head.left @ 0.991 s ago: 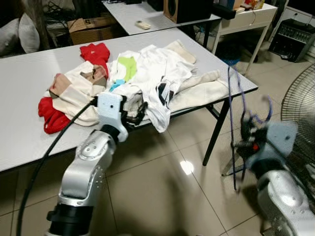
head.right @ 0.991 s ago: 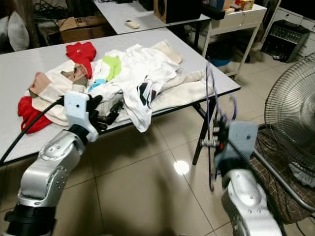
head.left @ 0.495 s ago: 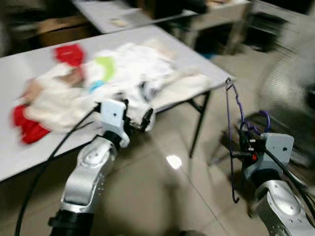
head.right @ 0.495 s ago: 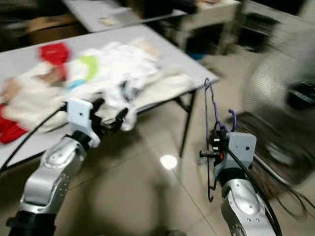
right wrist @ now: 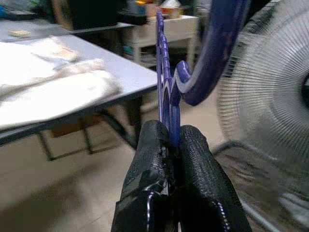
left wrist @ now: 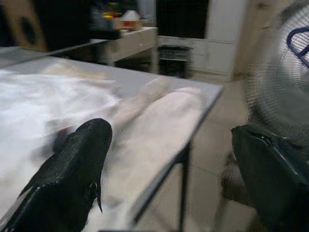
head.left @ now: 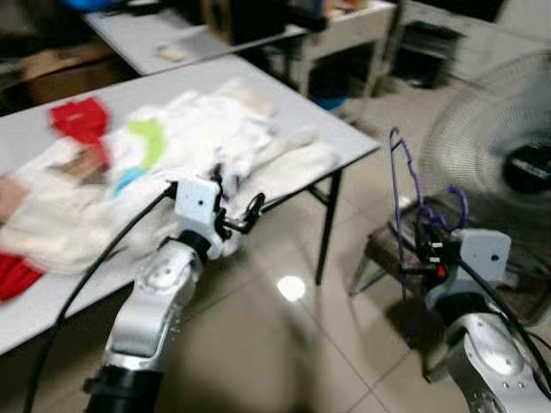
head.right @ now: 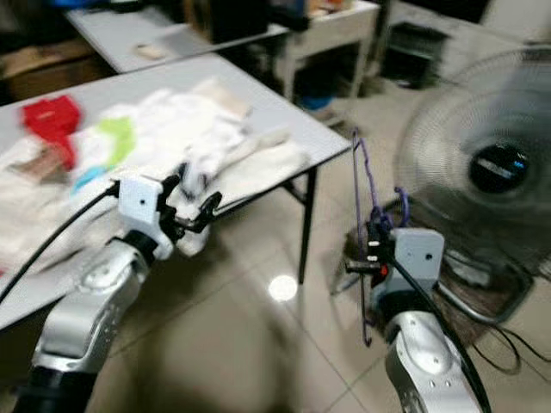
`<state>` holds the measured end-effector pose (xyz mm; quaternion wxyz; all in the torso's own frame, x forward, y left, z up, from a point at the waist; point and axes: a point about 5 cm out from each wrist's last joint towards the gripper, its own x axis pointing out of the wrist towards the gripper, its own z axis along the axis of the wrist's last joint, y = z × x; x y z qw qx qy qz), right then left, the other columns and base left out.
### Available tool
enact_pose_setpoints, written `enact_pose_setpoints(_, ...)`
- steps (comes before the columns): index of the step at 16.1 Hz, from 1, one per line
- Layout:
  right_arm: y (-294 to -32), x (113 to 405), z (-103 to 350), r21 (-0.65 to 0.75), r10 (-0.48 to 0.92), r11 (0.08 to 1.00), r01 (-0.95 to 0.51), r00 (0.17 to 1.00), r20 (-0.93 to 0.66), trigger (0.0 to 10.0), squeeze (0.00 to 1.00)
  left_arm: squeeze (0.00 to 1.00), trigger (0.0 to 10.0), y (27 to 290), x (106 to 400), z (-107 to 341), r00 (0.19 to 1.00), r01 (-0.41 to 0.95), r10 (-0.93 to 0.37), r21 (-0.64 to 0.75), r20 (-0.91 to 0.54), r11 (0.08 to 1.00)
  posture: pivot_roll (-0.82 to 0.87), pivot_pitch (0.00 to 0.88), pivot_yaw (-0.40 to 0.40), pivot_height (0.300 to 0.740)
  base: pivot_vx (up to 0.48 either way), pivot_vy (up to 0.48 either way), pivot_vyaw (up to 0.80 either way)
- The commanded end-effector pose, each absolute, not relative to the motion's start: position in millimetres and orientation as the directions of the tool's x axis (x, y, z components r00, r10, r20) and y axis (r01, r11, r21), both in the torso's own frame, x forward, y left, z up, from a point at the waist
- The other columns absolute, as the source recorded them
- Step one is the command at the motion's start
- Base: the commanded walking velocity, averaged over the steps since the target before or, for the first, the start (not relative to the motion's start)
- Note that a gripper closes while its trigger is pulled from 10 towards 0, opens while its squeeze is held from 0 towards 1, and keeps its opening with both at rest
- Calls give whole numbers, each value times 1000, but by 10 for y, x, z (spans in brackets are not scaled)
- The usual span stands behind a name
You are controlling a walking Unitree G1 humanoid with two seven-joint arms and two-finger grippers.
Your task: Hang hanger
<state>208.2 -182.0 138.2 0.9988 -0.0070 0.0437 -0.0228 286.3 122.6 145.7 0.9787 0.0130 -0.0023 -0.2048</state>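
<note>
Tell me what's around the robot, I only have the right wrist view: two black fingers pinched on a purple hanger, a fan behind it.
Observer: The right claw holds the purple hanger upright over the tiled floor, off the table's end.
Operator: Report the left arm.
Observer: The left claw is open and holds nothing, raised at the edge of the grey table.
Operator: Say what's on that table.
Observer: A heap of mostly white clothes with a red garment at the far side.
</note>
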Motion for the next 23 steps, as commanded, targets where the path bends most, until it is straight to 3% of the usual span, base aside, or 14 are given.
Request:
enact_pose_setpoints(1, -1809, 2086, 1387, -15, -39, 999, 38, 996, -84, 10000, 0, 416, 10000, 1265, 2864, 1444, 921, 389, -389, 48, -13, 920, -1, 29, 34, 740, 315, 0, 0)
enact_pose_setpoints(4, -1783, 2088, 1391, -20, -7, 1000, 5, 997, -81, 10000, 0, 290, 10000, 1345, 2885, 1408, 943, 332, -329, 66, -44, 941, 3, 32, 37, 740, 0, 0, 0)
enact_pose_setpoints(6, -1752, 2096, 1406, -28, 30, 999, -32, 997, -78, 10000, 0, 290, 10000, 1451, 2917, 1390, 962, 268, -265, 49, -65, 962, 7, 36, 39, 740, 0, 0, 0)
enact_pose_setpoints(8, -1725, 2094, 1406, -25, 58, 998, -60, 995, -80, 10000, 0, 31, 10000, 1511, 2911, 1351, 960, 262, -257, 34, -110, 964, 13, 40, 39, 740, 0, 0, 0)
enact_pose_setpoints(9, -1723, 2096, 1402, -28, 64, 997, -66, 995, -82, 10000, 0, 0, 10000, 1522, 2906, 1323, 956, 267, -258, 45, -136, 963, 15, 41, 38, 740, 0, 0, 0)
enact_pose_setpoints(10, -1724, 2102, 1396, -32, 69, 997, -72, 994, -85, 10000, 0, 0, 8196, 1537, 2905, 1261, 951, 267, -252, 59, -181, 962, 16, 42, 37, 740, 0, 0, 0)
enact_pose_setpoints(11, -1726, 2104, 1394, -34, 70, 997, -73, 994, -85, 10000, 0, 0, 8196, 1539, 2905, 1240, 948, 267, -251, 57, -195, 962, 16, 41, 37, 740, 0, 0, 0)
enact_pose_setpoints(12, -1732, 2114, 1394, -37, 74, 996, -78, 993, -87, 10000, 0, 0, 902, 1540, 2918, 1184, 940, 273, -245, 98, -236, 957, 15, 41, 38, 740, 0, 0, 0)
enact_pose_setpoints(13, -1733, 2115, 1394, -38, 75, 996, -79, 993, -88, 10000, 0, 0, 431, 1553, 2922, 1164, 940, 264, -231, 108, -253, 958, 15, 41, 38, 740, 0, 0, 0)
enact_pose_setpoints(14, -1734, 2117, 1394, -39, 76, 996, -79, 993, -88, 10000, 0, 0, 0, 1564, 2925, 1151, 939, 256, -222, 101, -263, 961, 14, 39, 39, 740, 0, 0, 0)
enact_pose_setpoints(17, -1741, 2118, 1389, -42, 79, 996, -83, 993, -89, 10000, 0, 0, 0, 1590, 2941, 1115, 935, 200, -196, -17, -296, 980, 12, 38, 38, 740, 0, 0, 0)
enact_pose_setpoints(20, -1739, 2129, 1394, -56, 89, 994, -94, 992, -90, 10000, 0, 0, 0, 1641, 2975, 1144, 951, 128, -120, 11, -284, 992, 12, 36, 36, 740, 0, 0, 0)
enact_pose_setpoints(23, -1736, 2133, 1392, -59, 95, 993, -100, 991, -90, 10000, 0, 0, 0, 1638, 2964, 1162, 953, 139, -129, 19, -274, 990, 16, 35, 31, 740, 0, 0, 0)
